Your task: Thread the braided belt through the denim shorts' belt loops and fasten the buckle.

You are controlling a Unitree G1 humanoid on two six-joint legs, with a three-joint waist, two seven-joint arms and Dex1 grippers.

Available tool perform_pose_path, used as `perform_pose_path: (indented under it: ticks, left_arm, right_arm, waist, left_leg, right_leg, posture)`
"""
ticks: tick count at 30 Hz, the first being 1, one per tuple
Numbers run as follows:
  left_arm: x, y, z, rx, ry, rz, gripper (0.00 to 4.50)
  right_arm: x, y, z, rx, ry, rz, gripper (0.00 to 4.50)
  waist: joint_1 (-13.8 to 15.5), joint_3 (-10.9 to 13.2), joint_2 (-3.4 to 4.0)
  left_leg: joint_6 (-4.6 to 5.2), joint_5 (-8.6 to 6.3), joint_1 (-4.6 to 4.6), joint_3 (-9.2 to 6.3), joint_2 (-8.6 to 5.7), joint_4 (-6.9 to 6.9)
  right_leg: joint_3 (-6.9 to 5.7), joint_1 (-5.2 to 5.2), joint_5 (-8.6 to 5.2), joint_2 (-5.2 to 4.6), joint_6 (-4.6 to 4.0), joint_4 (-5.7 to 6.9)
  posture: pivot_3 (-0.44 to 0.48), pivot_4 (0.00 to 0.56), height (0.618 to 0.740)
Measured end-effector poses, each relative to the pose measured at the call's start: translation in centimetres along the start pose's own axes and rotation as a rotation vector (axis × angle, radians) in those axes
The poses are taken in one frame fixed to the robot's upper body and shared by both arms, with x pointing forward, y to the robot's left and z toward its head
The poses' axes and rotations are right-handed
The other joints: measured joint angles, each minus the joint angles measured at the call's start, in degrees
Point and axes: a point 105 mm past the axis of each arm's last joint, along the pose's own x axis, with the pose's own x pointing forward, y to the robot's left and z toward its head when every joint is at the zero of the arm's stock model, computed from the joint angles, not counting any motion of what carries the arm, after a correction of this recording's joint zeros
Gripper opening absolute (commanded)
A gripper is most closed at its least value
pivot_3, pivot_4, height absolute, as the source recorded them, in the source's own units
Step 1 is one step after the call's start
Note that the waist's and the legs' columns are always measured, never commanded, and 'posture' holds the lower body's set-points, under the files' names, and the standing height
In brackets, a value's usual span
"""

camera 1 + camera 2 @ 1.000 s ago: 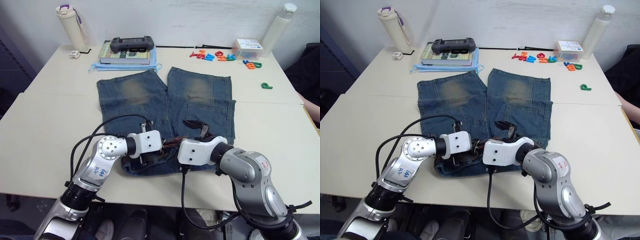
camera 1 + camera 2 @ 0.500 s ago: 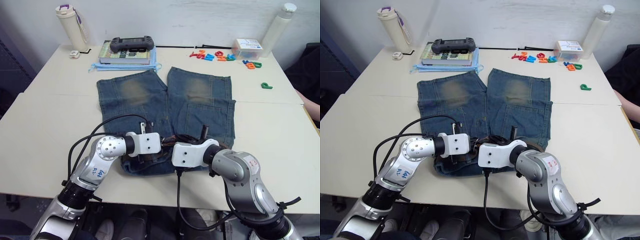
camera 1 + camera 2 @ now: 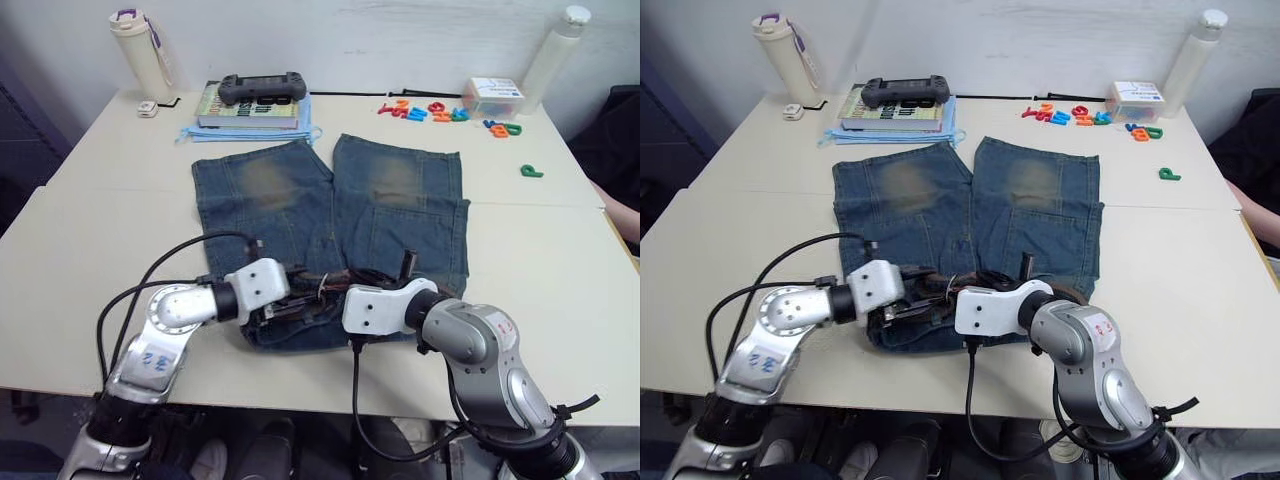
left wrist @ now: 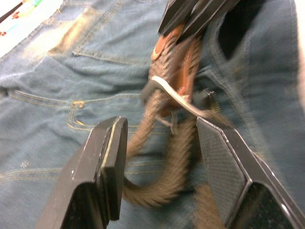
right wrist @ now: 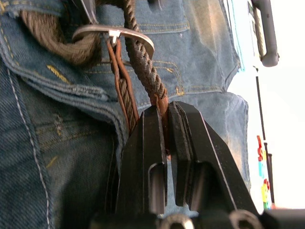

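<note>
Left gripper (image 4: pixel 162 138) pulled back, fingers wide, braided belt between; right gripper (image 5: pixel 164 119) pinches belt (image 5: pixel 143 62), lower centre.

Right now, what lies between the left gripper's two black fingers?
In the left wrist view, the open left gripper straddles a loop of dark brown braided belt, lying on the blue denim shorts.

Lighting was bright, even and diffuse from overhead; shadows on the table (image 3: pixel 90 230) were soft. The left wrist view showed motion blur across the belt (image 4: pixel 167 143). The white wall beyond the shorts (image 5: pixel 209 62) was overexposed.
</note>
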Motion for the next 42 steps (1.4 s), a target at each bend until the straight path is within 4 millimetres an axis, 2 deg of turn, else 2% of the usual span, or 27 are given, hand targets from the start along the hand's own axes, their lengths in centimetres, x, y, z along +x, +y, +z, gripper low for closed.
perform_pose_path:
  ticks: [5,9,15,18,28,31,35,36,42]
  left_arm:
    - [-3.0,-1.0,-1.5,-0.082,0.027,0.008,2.64]
    - [-4.0,-2.0,-3.0,-0.046,0.061,0.009,2.64]
    - [-3.9,-1.5,-3.1,0.047,0.041,0.069,2.64]
    - [-3.1,-1.8,-3.1,0.051,0.021,0.096,2.64]
    - [-2.7,-2.3,-4.2,0.086,0.100,0.105,2.64]
    - [-2.9,-2.1,-4.8,0.084,0.134,0.137,1.86]
    - [-3.0,-2.0,-5.3,0.082,0.145,0.151,0.18]
    - [-3.1,-2.0,-5.3,0.090,0.150,0.150,0.03]
    - [-3.2,-1.9,-5.5,0.112,0.161,0.155,0.03]
  right_arm:
    - [0.0,0.0,0.0,0.002,0.001,-0.001,0.00]
    - [0.0,0.0,0.1,0.007,-0.003,-0.006,0.00]
    - [0.0,-0.1,0.2,0.012,-0.006,-0.012,0.00]
    - [0.1,-0.1,0.2,0.014,-0.005,-0.016,0.00]
    - [-0.1,-0.1,0.4,0.018,-0.005,-0.025,0.00]
    - [-0.1,-0.1,0.4,0.021,-0.005,-0.028,0.00]
    - [-0.1,-0.1,0.5,0.023,-0.007,-0.028,0.00]
    - [-0.1,-0.1,0.5,0.023,-0.007,-0.028,0.00]
    - [-0.1,-0.1,0.5,0.023,-0.007,-0.028,0.00]
  waist:
    - [0.3,0.0,0.00]
    - [0.3,0.0,0.00]
    - [0.3,0.0,-0.01]
    - [0.3,0.0,-0.02]
    - [0.3,0.0,-0.01]
    - [0.3,0.0,-0.02]
    - [0.2,0.0,-0.01]
    - [0.2,0.0,-0.01]
    - [0.2,0.0,-0.01]
  left_leg:
    - [0.00,0.00,0.05,-0.03,-0.02,0.00]
    - [0.02,-0.02,0.05,-0.03,-0.03,0.00]
    - [0.03,-0.03,0.05,-0.03,-0.02,-0.01]
    - [0.05,-0.04,0.05,-0.03,-0.03,-0.01]
    - [0.04,-0.04,0.05,-0.03,-0.02,-0.02]
    - [0.05,-0.04,0.06,-0.03,-0.02,-0.02]
    - [0.05,-0.04,0.07,-0.03,-0.02,-0.02]
    - [0.05,-0.05,0.08,-0.03,-0.01,-0.03]
    - [0.05,-0.05,0.09,-0.03,-0.01,-0.04]
  right_leg:
    - [-0.03,0.09,-0.02,-0.03,-0.03,-0.02]
    - [-0.04,0.09,-0.02,-0.05,-0.05,-0.04]
    - [-0.05,0.09,-0.02,-0.04,-0.05,-0.04]
    - [-0.05,0.09,-0.02,-0.05,-0.04,-0.03]
    - [-0.05,0.08,-0.02,-0.04,-0.04,-0.02]
    - [-0.05,0.08,-0.02,-0.04,-0.04,-0.01]
    - [-0.05,0.09,-0.02,-0.04,-0.04,-0.01]
    - [-0.05,0.09,-0.02,-0.03,-0.04,-0.01]
    - [-0.05,0.09,-0.03,-0.03,-0.05,-0.01]
  posture:
    - [0.000,0.150,0.667]
    - [0.000,0.150,0.667]
    - [0.000,0.150,0.667]
    - [0.000,0.150,0.667]
    - [0.000,0.150,0.667]
    - [0.000,0.150,0.667]
    - [0.000,0.150,0.667]
    - [0.000,0.150,0.667]
    - [0.000,0.150,0.667]
